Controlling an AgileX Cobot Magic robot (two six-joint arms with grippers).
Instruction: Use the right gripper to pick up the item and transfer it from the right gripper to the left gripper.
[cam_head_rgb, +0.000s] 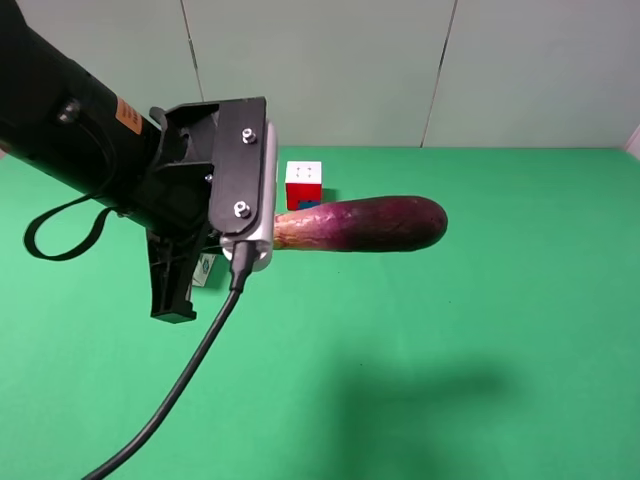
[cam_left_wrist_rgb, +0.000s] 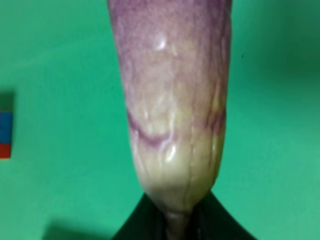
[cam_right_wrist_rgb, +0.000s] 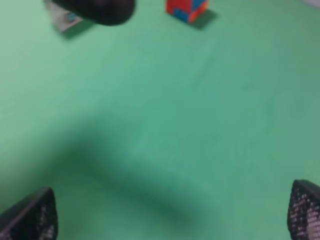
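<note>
I see the long, glossy dark-purple eggplant (cam_head_rgb: 370, 224) hanging level above the matte green table (cam_head_rgb: 500, 360), nearer its far edge. Its long axis runs along that edge. The smooth rounded dark end points to the right edge, and the wrinkled pale stem end is clamped in the black left gripper (cam_left_wrist_rgb: 172, 227) jaws. The black right gripper (cam_right_wrist_rgb: 167, 215) has its textured jaws wide apart and empty.

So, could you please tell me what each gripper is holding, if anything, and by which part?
The left gripper holds the eggplant by its pale stem end. The right gripper is open and holds nothing.
</note>
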